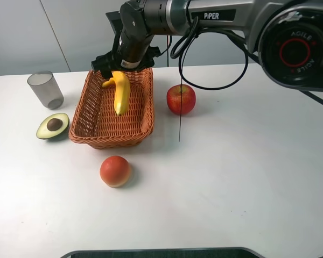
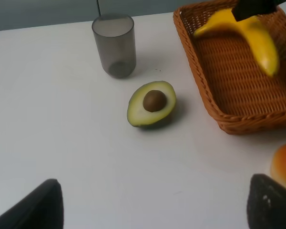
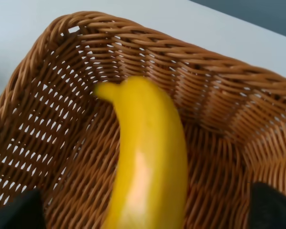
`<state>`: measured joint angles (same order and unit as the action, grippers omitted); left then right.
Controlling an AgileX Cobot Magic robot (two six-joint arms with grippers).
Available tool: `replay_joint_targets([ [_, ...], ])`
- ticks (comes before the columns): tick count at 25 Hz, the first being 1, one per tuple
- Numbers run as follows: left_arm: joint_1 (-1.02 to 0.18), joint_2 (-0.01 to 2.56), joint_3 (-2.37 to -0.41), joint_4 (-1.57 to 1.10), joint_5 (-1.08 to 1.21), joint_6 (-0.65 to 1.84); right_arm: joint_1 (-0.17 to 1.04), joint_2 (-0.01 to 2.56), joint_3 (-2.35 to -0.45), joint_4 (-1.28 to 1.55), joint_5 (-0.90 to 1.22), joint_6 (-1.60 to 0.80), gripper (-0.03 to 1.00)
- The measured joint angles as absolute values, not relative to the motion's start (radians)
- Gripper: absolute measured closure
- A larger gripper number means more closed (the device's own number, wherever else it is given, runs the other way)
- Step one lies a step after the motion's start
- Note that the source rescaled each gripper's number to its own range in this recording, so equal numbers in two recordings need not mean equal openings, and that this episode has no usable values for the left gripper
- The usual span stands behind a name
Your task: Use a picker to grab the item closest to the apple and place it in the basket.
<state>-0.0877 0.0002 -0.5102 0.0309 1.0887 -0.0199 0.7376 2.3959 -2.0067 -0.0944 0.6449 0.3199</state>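
Right gripper (image 1: 121, 69) above the far end of the basket (image 1: 82, 122), as seen from the high camera. Fingers (image 3: 271, 207) spread wide in the right wrist view, with a gap on either side of the banana (image 1: 121, 92) and no pinch on it. Banana within the basket, stem end uppermost just under the gripper, lower end toward the woven floor. Outline blurred in both wrist views, contact with the floor not discernible. Apple (image 1: 181, 99) on the table (image 1: 247, 177) near the basket's right wall, not touching it. Thin dark cable (image 1: 180, 121) hanging from the right arm just beside the apple. Avocado half (image 1: 53, 126), cut face and pit up, just beside the basket's left wall. Grey translucent cup (image 1: 46, 90) upright behind the avocado half. Round orange-red fruit (image 1: 115, 171) in front of the basket, apart from it. Left gripper (image 2: 152, 210) over bare table near the avocado half, fingers wide apart, nothing between them.
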Motion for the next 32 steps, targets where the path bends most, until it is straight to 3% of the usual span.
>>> replay_joint_targets([
  [3,-0.088,0.0,-0.51,0.031,1.089,-0.02,0.738,2.396,-2.007,-0.094,0.645,0.32,-0.02],
  [11,-0.088,0.0,-0.51,0.031,1.089,-0.02,0.729,2.326,-2.007,-0.094,0.741,0.31,-0.03],
  [19,-0.088,0.0,-0.51,0.031,1.089,-0.02,0.667,2.208,-1.97,-0.09,1.026,0.246,-0.03],
  [32,-0.088,0.0,-0.51,0.031,1.089,-0.02,0.385,1.794,-1.353,-0.042,1.029,0.238,-0.03],
])
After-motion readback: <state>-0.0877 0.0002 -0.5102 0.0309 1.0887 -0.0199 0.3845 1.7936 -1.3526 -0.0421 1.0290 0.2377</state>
